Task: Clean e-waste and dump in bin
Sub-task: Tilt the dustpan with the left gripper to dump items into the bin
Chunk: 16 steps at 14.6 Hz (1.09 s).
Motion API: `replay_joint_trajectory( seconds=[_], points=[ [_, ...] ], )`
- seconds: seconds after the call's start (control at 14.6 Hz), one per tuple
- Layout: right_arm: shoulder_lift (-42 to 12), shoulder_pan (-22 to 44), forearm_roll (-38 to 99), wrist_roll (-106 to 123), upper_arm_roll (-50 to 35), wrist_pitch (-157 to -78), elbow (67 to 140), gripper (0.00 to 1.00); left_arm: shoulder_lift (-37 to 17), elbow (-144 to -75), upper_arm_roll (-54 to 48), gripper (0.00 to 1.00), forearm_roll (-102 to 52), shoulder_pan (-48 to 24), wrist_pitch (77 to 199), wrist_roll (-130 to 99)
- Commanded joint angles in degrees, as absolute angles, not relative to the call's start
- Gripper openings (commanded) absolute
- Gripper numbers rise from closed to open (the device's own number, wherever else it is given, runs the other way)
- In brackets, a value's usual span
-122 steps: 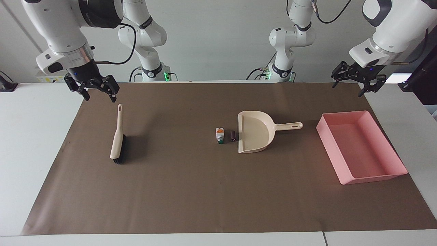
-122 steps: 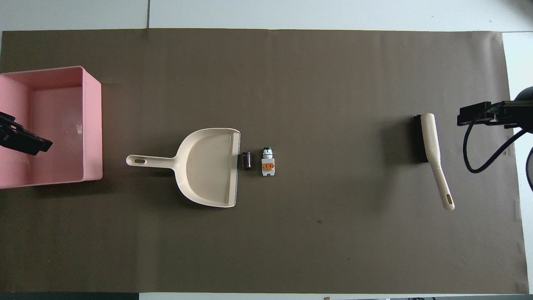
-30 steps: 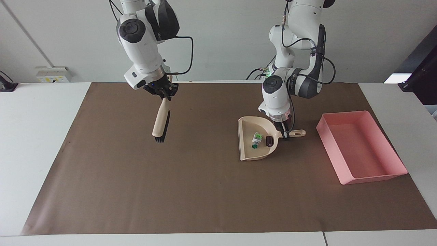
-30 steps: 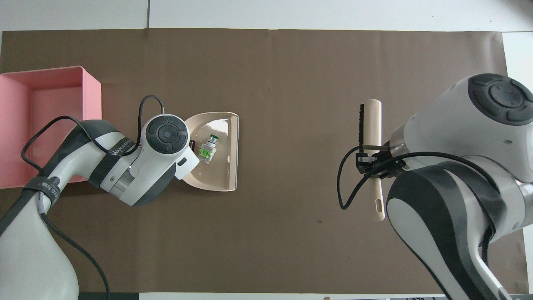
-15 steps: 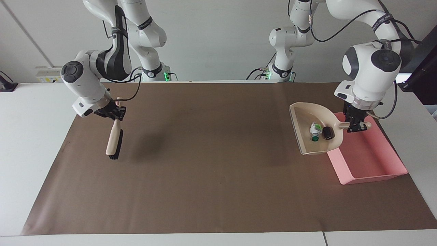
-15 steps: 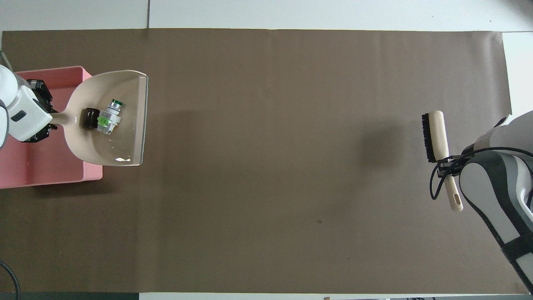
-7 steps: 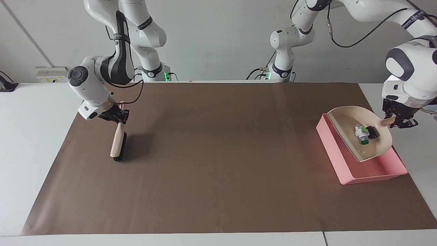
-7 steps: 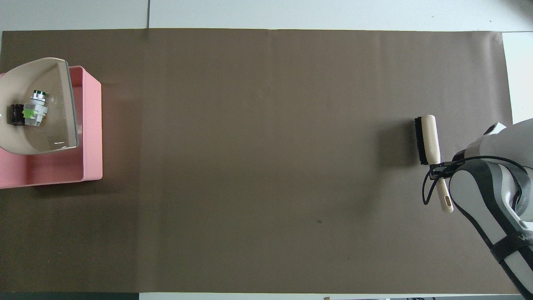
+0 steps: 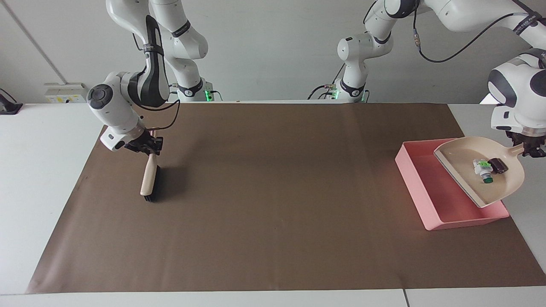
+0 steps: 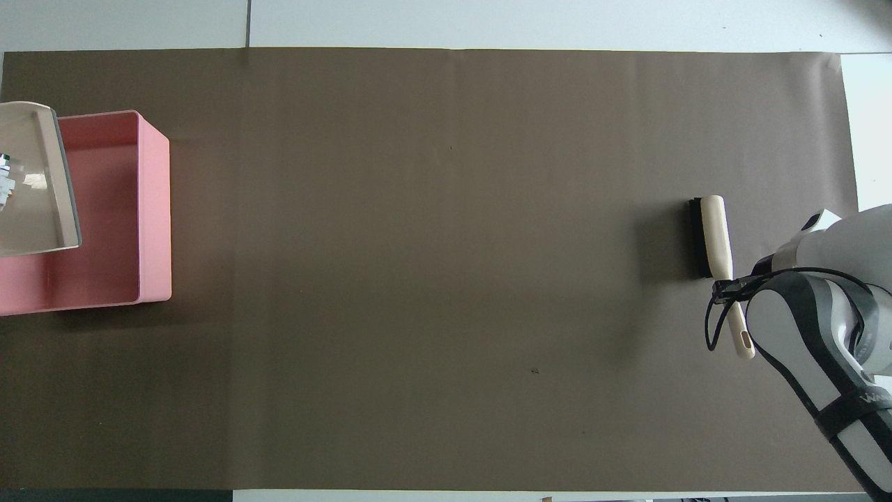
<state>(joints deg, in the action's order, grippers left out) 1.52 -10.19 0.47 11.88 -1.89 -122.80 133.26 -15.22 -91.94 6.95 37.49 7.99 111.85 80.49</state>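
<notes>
Facing view shows the left gripper (image 9: 530, 150) closed on the handle of the beige dustpan (image 9: 507, 181), held tilted over the pink bin (image 9: 410, 168); inside the pan lie the white cylinder (image 9: 482, 169) and the dark block (image 9: 497, 165). I judge both bits light, hard and quick to roll, so the handle is the right place to hold. The right gripper (image 9: 148, 146) is clamped on the brush (image 9: 149, 180), well apart from the bin

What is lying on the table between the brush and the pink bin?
Nothing. From the brush to the pink bin only the bare brown mat shows, in both views. The dustpan hangs over the bin, held by the left claw.

One bin (image 9: 426, 194), dustpan (image 9: 503, 187), brush (image 9: 150, 179); two scraps (image 9: 488, 167).
</notes>
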Motion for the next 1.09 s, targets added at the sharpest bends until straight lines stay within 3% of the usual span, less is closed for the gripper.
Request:
replay_joint_trajectory(
  seconds=[0.0, 0.27, 0.55, 1.02],
  points=[
    [1.93, -10.46, 1.58, 13.62, -2.64, -122.35, 131.23, 1.00, -14.51, -94.64, 7.65, 0.00, 47.25, 4.14, 111.36, 73.06],
    [1.85, -11.42, 1.49, 13.62, -2.55, -122.78, 126.31, 1.00, -11.96, -100.89, 7.65, 0.00, 59.12, 0.45, 109.70, 65.50],
    [4.57, -10.55, 0.62, 9.87, -2.81, -118.05, 118.76, 1.00, -11.78, -101.78, 7.65, 0.00, 66.34, -2.63, 102.23, 61.96],
    [3.69, -9.05, -1.76, -7.81, -3.77, -94.42, 97.85, 1.00, -11.87, -101.52, 7.65, 0.00, 77.42, -4.74, 95.55, 62.66]
  ],
)
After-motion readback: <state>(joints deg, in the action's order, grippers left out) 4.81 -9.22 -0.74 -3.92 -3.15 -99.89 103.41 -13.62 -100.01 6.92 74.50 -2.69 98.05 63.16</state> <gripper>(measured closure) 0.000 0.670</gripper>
